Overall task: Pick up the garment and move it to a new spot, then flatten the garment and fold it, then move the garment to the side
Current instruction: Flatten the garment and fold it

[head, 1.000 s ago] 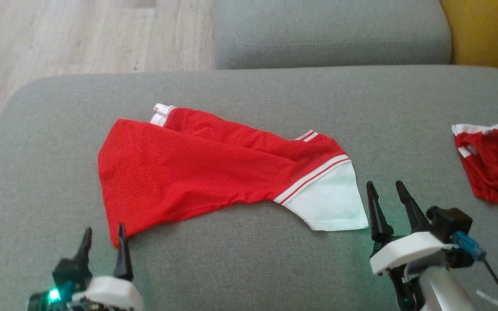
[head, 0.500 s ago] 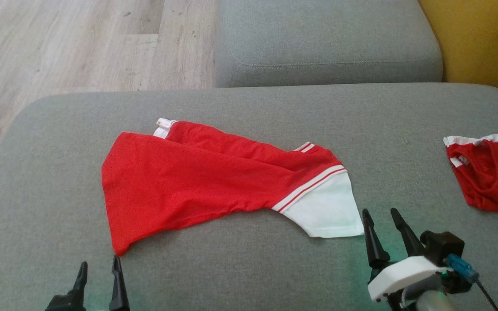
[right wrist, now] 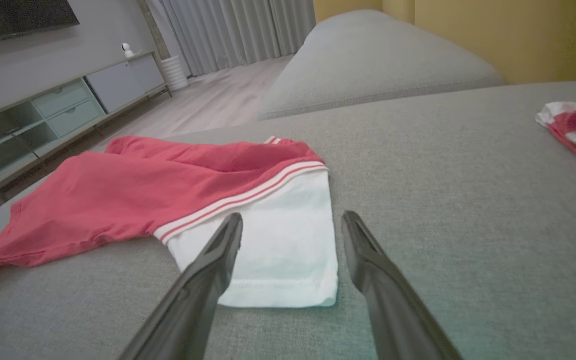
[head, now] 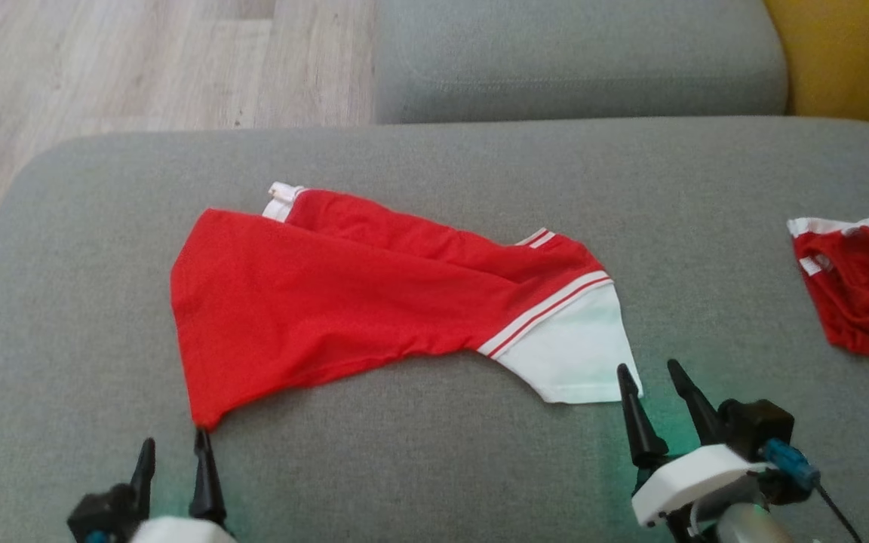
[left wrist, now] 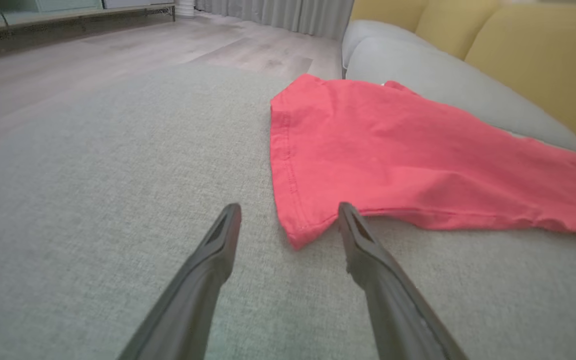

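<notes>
Both grippers sit low over the grey sofa cushion (head: 434, 467), fingers pointing fwd across it. The left gripper (head: 174, 437) is spread wide w/ nothing held. The pointed red corner of the garment (head: 344, 302) lies right at its tips, and in the wrist view that corner pokes into the gap btw the two fingers. I can't tell if either tip touches the cloth. Well off to its right, the right gripper (head: 646, 366) is also spread apart & empty. The garment's white panel (head: 578, 347) lies just ahead of it, w/ the panel's near hem btw the fingers in the wrist view. The inner fingertip is at the panel's near corner; contact unclear. Beyond both grippers the garment lies flat-ish on the cushion, mostly red. It spreads from the left gripper's side across to the right gripper's, w/ white-and-red stripes where red meets the panel & a fold running along its far half. Farther right of the right gripper, well apart from it, a second red garment (head: 864, 286) w/ white trim lies bunched near the cushion's edge. Past everything is a far cushion (head: 578, 53), w/ wood floor (head: 140, 60) ahead-left & a yellow backrest (head: 857, 53) ahead-right.
</notes>
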